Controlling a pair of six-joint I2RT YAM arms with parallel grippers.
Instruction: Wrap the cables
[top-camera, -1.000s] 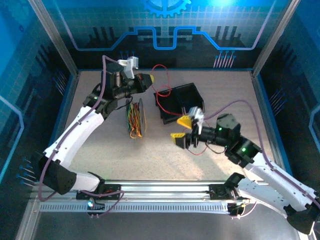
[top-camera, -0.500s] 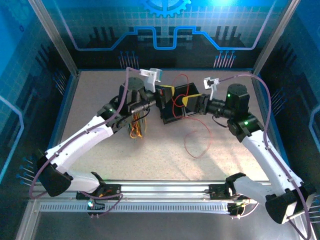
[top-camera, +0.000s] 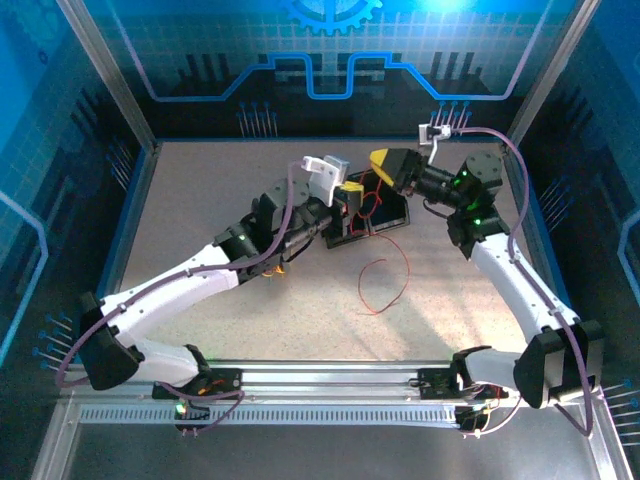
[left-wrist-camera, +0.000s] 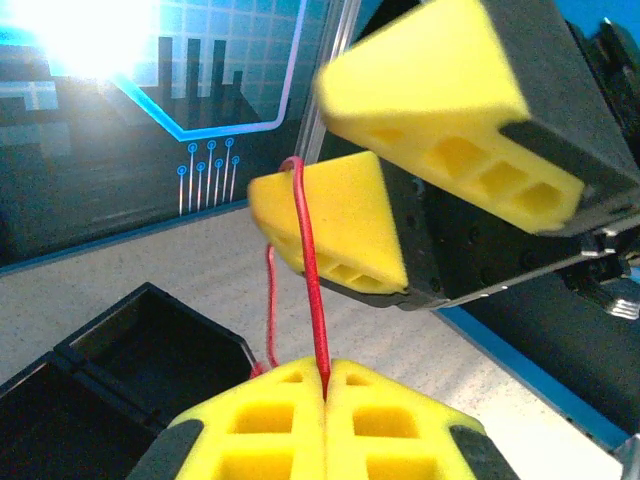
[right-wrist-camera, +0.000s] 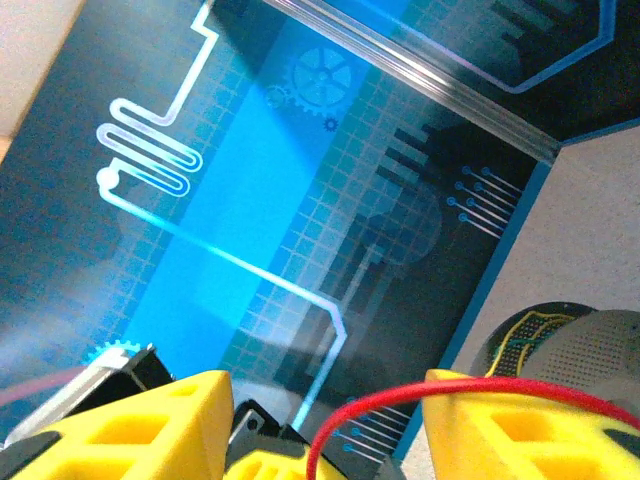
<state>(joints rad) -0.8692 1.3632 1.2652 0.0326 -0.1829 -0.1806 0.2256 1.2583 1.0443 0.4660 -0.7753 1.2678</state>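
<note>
- surface (top-camera: 200, 180): a loose loop of red cable (top-camera: 385, 290) lies on it near the black box (top-camera: 392, 214), unwound
- spool (right-wrist-camera: 600, 350): carries some coloured strands; red one left, so roughly midway
- right gripper (top-camera: 386, 163): spread, cable draped over one finger
- left gripper (left-wrist-camera: 325, 375): pressed together, pinching the red cable
</note>
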